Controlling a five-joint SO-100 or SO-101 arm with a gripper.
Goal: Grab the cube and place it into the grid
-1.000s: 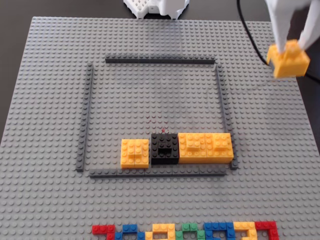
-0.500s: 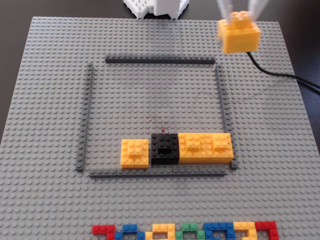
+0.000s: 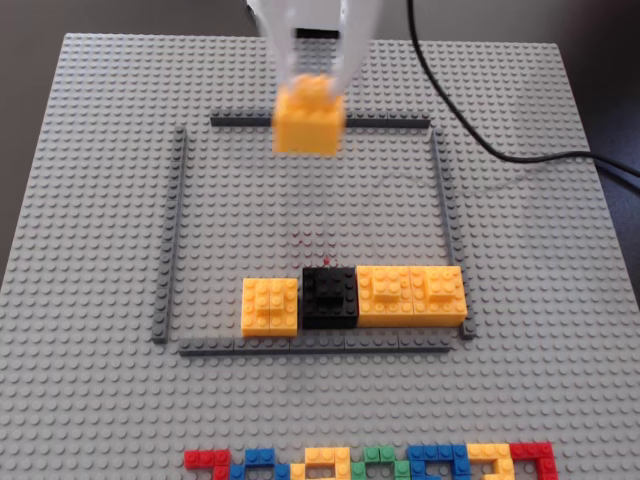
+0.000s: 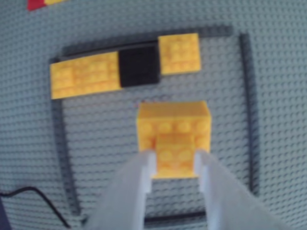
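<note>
The yellow-orange cube hangs in the air, blurred, over the far strip of the grid. My white gripper is shut on the small raised brick on its top. In the wrist view the cube sits between my two white fingers, my gripper clamping the raised brick, with the grid's strips around it on the baseplate below. Inside the grid, along its near strip, lie a square yellow block, a black block and a wide yellow block.
A light grey studded baseplate carries everything. A multicoloured brick row runs along its near edge. A black cable crosses the baseplate's far right corner. The arm's white base stands at the far edge.
My gripper has carried the cube leftward from beyond the baseplate's right edge, past the far right corner, to above the grid's far strip. The blocks in the grid have not moved.
</note>
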